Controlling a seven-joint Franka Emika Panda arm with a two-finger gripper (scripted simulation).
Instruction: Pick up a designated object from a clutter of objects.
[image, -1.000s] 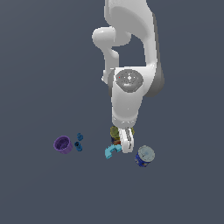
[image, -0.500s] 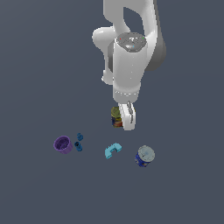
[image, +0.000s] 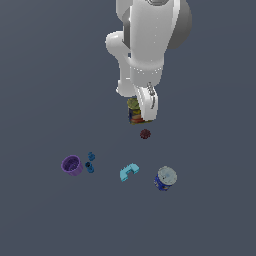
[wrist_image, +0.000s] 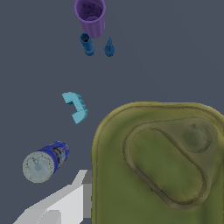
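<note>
The designated object, a boxy olive-yellow can with a yellow, green, red and blue label, hangs above the floor in my gripper. The jaws are shut on its sides. In the wrist view its olive-yellow top fills much of the picture, and one white finger shows beside it. The rest of the clutter lies below: dark red ball, cyan C-shaped piece, blue silver-lidded can, purple cup and two tiny blue pieces.
The wrist view shows the purple cup, the blue pieces, the cyan piece and the blue can upright on the dark grey floor. The red ball is hidden there.
The gripper has risen from among the clutter with the olive-yellow can in it and moved away from the cyan piece and blue can. The dark red ball now shows below it.
</note>
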